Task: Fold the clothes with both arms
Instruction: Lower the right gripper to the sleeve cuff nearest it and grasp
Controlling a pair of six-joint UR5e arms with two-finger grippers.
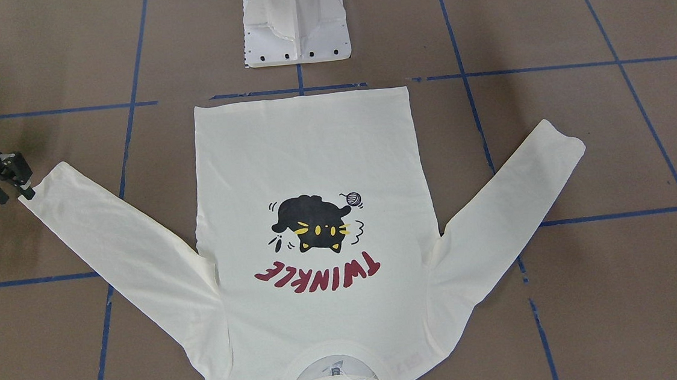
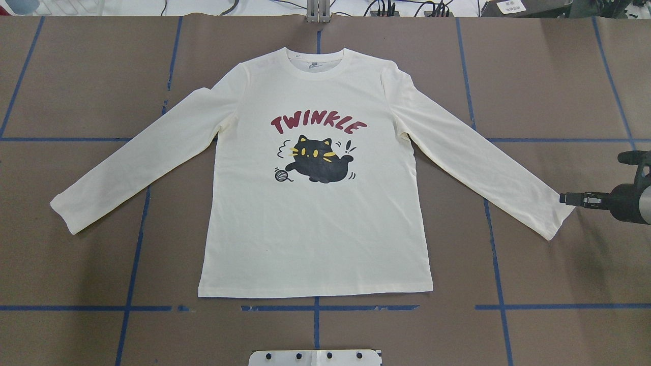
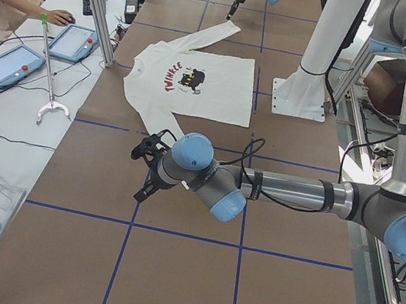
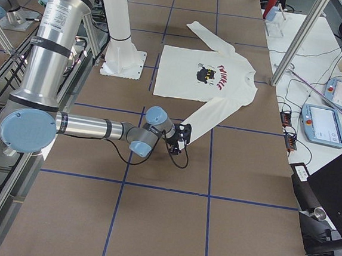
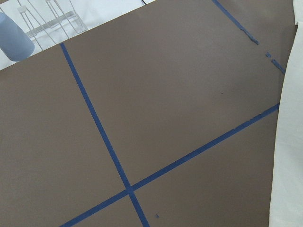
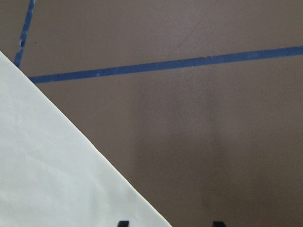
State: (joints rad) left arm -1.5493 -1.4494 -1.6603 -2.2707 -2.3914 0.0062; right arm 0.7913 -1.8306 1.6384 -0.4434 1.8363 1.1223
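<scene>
- Cream shirt (image 1: pixel 311 156) lay flat on the brown table (image 1: pixel 612 132) in the front view. Its cat print (image 1: pixel 317 228) faced up, its collar was toward the camera, and both sleeves were spread. My right gripper (image 1: pixel 12 190) hung low just beside the cuff (image 1: pixel 42 180) on that view's left.
- From overhead, my right gripper (image 2: pixel 567 199) reached in from the right edge, its tip close to that cuff (image 2: pixel 557 223). The shirt's hem lay toward the white base (image 2: pixel 315 357).
- In the left side view, my left gripper (image 3: pixel 143 172) hovered over bare table, near the end of the closer sleeve (image 3: pixel 150 116). I could not tell how far its fingers were parted.
- In the right side view, my right gripper (image 4: pixel 182 140) sat at the end of the near sleeve.
- My left wrist view showed brown table, crossed blue tape (image 5: pixel 99 132) and a strip of shirt at the right edge.
- My right wrist view showed two fingertips (image 6: pixel 123 223) set apart at the bottom edge. One was over the sleeve's border and the other over bare table, with nothing held between them.
</scene>
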